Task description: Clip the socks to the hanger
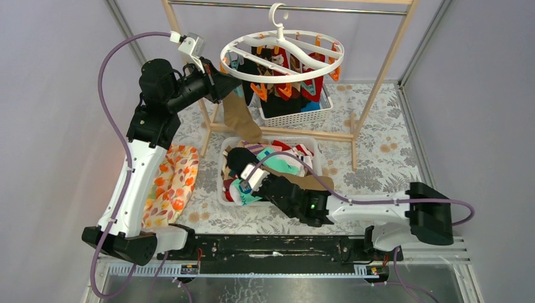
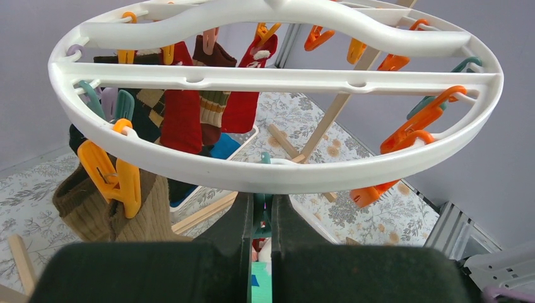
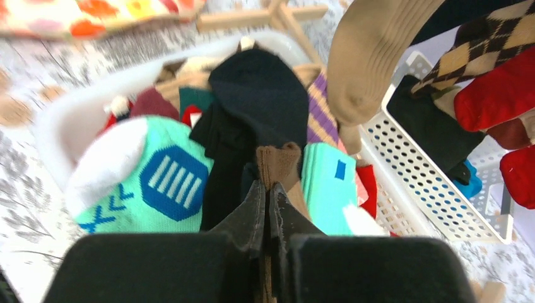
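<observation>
The left end effector [image 2: 262, 203] squeezes a teal clip [image 2: 259, 218] under the near rim of the hanger [image 2: 277, 175], the right end effector [image 3: 269, 197] pinches a brown sock [image 3: 277, 163] in the bin [image 3: 49, 120]: raise its cuff squarely into the clip before letting go.

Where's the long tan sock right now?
In the top view, the long tan sock hangs from the hanger's left rim, right beside the left tool, above the sock-filled bin.

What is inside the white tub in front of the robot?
A jumble of socks: a mint-green sock, a black sock and others. The right gripper pinches a brown sock. The floor of the tub and lower socks are covered.
</observation>
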Robot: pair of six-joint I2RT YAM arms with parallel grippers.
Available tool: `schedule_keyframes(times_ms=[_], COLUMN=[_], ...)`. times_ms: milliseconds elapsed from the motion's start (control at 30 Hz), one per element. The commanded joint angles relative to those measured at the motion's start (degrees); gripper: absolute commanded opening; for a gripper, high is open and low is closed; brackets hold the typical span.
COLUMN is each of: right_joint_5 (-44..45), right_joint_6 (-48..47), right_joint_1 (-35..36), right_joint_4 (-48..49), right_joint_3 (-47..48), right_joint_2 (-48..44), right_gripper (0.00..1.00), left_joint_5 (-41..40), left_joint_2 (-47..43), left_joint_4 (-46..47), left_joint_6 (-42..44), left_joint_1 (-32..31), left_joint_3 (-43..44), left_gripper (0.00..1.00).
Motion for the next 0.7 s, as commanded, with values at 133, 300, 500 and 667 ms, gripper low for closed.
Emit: schedule_keyframes(times_ms=[133, 300, 500, 667], right_joint_5=[-6.8, -11.7, -12.2, -11.9], right_joint_6=[8.4, 11.9, 14.6, 17.2], right_joint_1=[-0.1, -1.6, -2.3, -2.5], right_joint_4=[4.4, 3.1, 1.4, 3.9], right_joint_3=[-1.9, -3.1, -3.9, -4.8], right_joint_2=[-12.3, -16.1, -10.5, -6.2], right_gripper=[0.00, 0.00, 0.00, 0.07], left_joint_5=[1.4, 1.8, 2.0, 1.8], left_joint_2=[-0.8, -0.9, -1.1, -1.6], left_joint_4=[1.0, 1.2, 1.5, 1.4], left_joint_6=[0.8, 0.3, -0.3, 0.2], left_joint_1=[0.4, 0.4, 0.4, 0.4], left_joint_3=[0.1, 0.0, -0.2, -0.6], left_gripper=[0.00, 0.00, 0.00, 0.00])
